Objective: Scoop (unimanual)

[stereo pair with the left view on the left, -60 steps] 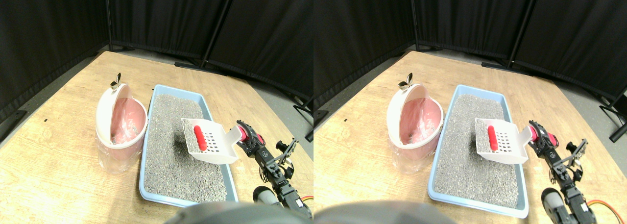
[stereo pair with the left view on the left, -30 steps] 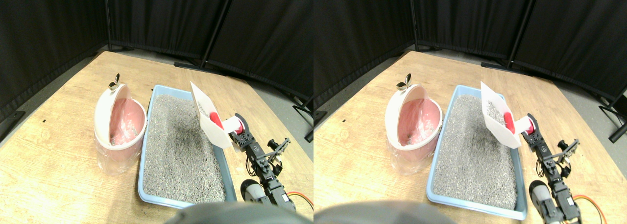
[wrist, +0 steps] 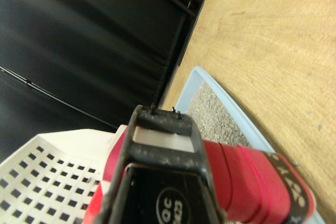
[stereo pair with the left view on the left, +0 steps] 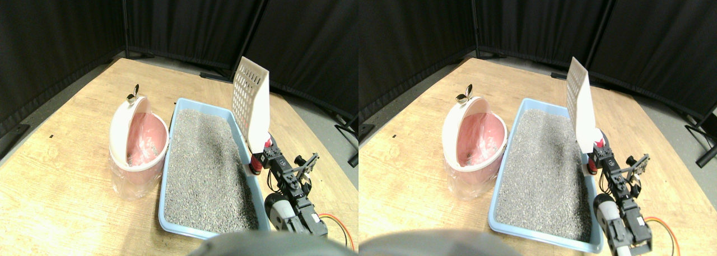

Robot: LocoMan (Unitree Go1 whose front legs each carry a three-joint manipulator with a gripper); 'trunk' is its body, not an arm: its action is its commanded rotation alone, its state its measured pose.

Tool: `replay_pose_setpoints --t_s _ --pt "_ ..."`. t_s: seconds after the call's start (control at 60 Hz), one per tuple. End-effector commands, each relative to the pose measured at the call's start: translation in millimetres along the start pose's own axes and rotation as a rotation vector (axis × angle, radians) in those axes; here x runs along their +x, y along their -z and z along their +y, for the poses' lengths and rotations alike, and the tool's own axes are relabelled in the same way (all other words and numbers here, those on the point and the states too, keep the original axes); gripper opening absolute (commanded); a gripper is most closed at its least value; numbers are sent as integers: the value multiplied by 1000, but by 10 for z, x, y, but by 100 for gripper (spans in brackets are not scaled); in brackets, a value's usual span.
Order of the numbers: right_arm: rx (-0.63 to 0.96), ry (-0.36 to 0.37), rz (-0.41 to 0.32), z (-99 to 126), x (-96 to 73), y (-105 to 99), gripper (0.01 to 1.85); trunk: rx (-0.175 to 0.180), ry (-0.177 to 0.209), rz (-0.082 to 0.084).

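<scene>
Right gripper (stereo pair with the left view on the left: 263, 155) is clamped on the red-wrapped handle (stereo pair with the left view on the left: 256, 162) of the white slotted scoop (stereo pair with the left view on the left: 250, 102), at the right edge of the blue litter tray (stereo pair with the left view on the left: 168, 203). From the stereo view the scoop stands nearly upright, blade pointing up over the tray's right rim, slotted face showing. Grey litter (stereo pair with the left view on the left: 204, 166) fills the tray. Pink bin (stereo pair with the left view on the left: 138, 149) with its white lid tipped open sits just left of the tray on the wooden table (stereo pair with the left view on the left: 56, 183).

Wrist view: dark jaw frame (wrist: 163, 171) sits against the red handle (wrist: 247, 187), with the scoop's slotted face (wrist: 47, 182) beside it and a corner of the tray (wrist: 210, 85) and litter beyond.
</scene>
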Motion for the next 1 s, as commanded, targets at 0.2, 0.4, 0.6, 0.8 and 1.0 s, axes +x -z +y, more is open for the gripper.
replay_pose_setpoints --t_s 0.2,0.4,0.6,0.8,1.0 --pt "-147 -92 -35 176 -13 -94 5 -22 -8 -1" --pt "-429 -158 -99 230 -28 -162 5 -27 -13 0" --pt "-812 -180 -159 361 -43 -270 5 -27 -14 -1" --pt "-949 -132 -157 423 -36 -317 5 -28 -17 -3" --pt "-1085 -122 -136 455 -12 -333 5 -33 -27 -5"
